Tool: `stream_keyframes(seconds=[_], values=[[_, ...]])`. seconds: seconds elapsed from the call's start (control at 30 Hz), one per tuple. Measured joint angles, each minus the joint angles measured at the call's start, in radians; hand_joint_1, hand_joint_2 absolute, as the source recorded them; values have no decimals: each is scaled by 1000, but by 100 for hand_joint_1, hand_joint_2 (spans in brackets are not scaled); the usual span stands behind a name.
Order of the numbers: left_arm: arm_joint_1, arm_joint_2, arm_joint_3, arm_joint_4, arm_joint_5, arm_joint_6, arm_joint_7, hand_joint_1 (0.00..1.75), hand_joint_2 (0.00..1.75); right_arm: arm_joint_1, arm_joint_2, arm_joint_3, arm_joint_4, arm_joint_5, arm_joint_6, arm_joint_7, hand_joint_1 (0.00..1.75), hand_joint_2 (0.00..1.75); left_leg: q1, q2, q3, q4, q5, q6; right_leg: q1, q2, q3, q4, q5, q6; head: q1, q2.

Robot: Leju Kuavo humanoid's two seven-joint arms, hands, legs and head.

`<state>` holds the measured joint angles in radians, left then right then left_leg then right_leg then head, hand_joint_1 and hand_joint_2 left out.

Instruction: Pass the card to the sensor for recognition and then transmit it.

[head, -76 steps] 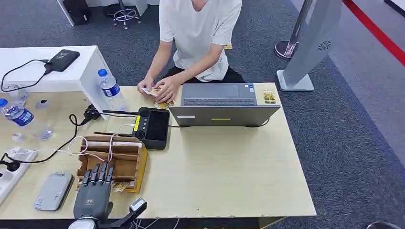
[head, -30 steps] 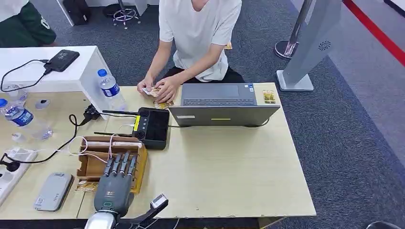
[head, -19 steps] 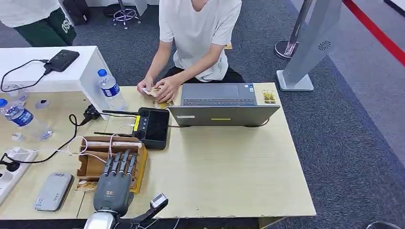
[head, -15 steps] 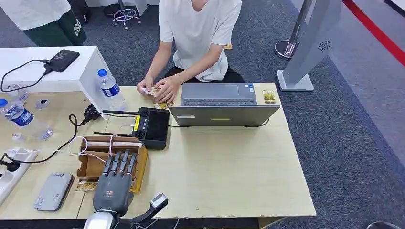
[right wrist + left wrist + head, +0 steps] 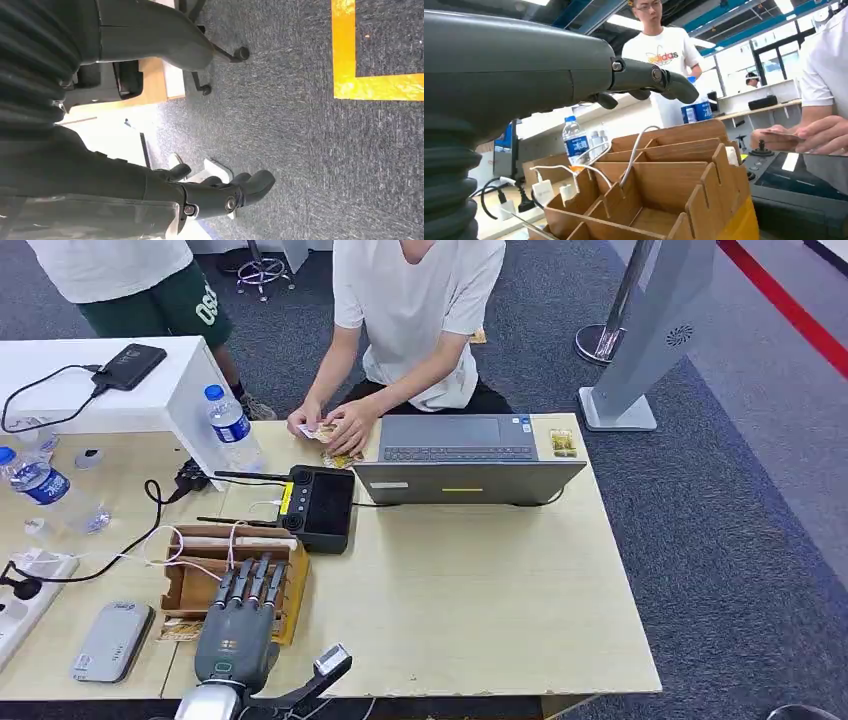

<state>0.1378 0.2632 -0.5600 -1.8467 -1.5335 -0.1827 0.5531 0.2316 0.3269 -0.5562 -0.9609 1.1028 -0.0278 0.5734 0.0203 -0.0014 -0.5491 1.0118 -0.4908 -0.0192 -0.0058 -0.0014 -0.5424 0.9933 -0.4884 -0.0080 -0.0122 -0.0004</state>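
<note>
Head view: the left hand (image 5: pixel 238 632) hovers flat over the wooden organiser box (image 5: pixel 232 575), fingers extended and slightly apart, holding nothing. One card (image 5: pixel 179 630) rests in the box's near compartment, jutting out past its near left corner, long axis running across the table, partly covered by the hand. The seated person's two hands (image 5: pixel 330 426) hold further cards, their number unclear. The black sensor terminal (image 5: pixel 322 505) lies beyond the box. Two water bottles (image 5: pixel 232 426) stand upright. Right wrist view: the right hand (image 5: pixel 220 192) hangs over carpet, fingers extended, empty.
</note>
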Motion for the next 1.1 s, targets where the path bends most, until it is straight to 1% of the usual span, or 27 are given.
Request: stream_keyframes(seconds=[0.23, 0.63, 1.1], values=[[4, 1, 0, -11, 0, -12, 5, 0, 175, 0, 0, 0, 0, -8, 0, 2, 0, 175, 0, 0, 0, 0, 0, 0, 0, 0, 0, 0, 0, 0, 0, 0], [8, 6, 0, -16, 0, -12, 5, 0, 175, 0, 0, 2, -2, -13, 0, 3, 0, 175, 0, 0, 0, 0, 0, 0, 0, 0, 0, 0, 0, 0, 0, 0], [38, 16, 15, -28, 0, -11, 3, 0, 175, 0, 0, 3, -2, -18, 0, 8, 0, 175, 0, 0, 0, 0, 0, 0, 0, 0, 0, 0, 0, 0, 0, 0]])
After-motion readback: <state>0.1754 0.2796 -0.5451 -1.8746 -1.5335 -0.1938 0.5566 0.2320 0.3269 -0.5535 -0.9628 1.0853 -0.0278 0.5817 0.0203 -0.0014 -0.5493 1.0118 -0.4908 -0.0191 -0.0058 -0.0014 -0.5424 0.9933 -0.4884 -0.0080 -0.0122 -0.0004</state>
